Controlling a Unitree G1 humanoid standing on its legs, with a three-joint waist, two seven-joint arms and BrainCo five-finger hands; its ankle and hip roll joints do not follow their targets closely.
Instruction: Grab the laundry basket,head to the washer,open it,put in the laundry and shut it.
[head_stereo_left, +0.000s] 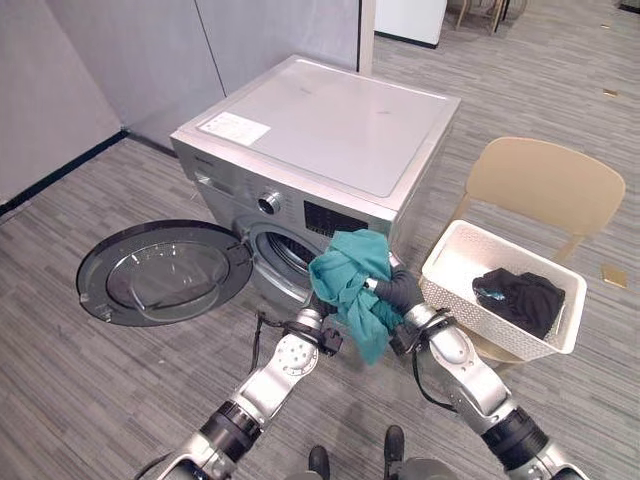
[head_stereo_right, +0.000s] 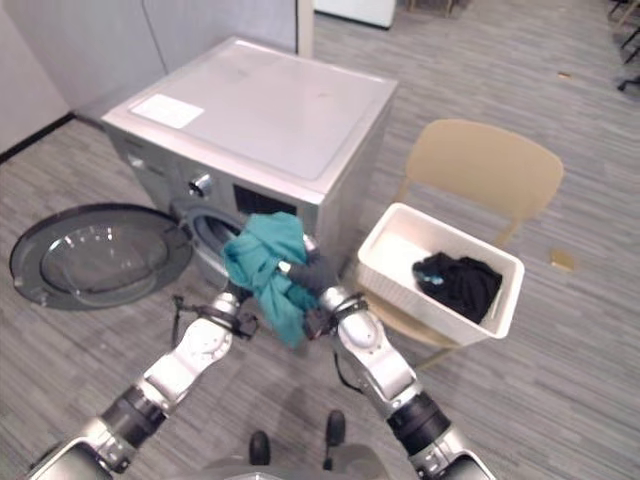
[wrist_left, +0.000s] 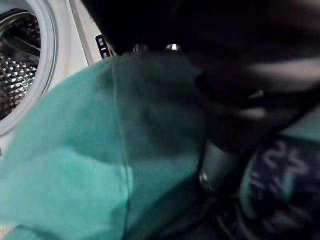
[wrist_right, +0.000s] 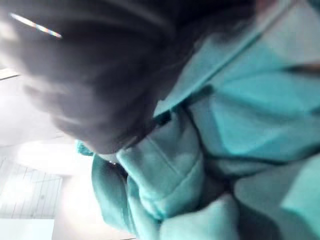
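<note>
A teal garment hangs bunched in front of the washer's drum opening. My right hand is shut on its upper right part and holds it up. Up against the cloth's lower left edge is my left hand, reaching under the cloth. The silver washer stands with its round door swung wide open to the left. To the right, the white laundry basket rests on a chair, with a black garment inside. In the left wrist view the drum shows just past the teal garment.
The basket sits on a beige chair close to the washer's right side. The open door lies low over the grey floor on the left. A grey wall runs behind the washer.
</note>
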